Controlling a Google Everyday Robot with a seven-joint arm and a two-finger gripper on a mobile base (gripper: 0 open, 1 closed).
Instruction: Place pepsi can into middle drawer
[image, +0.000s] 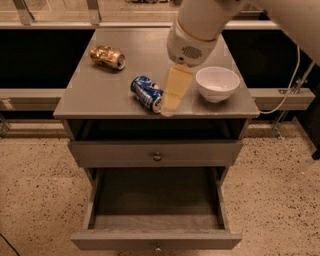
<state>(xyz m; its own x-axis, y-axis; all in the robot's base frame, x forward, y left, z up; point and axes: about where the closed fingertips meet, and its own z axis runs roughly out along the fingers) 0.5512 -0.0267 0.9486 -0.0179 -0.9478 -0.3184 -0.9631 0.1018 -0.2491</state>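
The pepsi can, blue with white and red markings, lies on its side on the grey cabinet top, near the front edge. My gripper hangs from the white arm and reaches down just right of the can, close to it or touching it. The middle drawer is pulled open below, and its inside looks bare. Its knob shows at the bottom edge of the view.
A gold-brown can lies at the back left of the top. A white bowl stands at the right, close to the gripper. The upper grey knobbed front is shut. The floor is speckled, and a cable runs down on the right.
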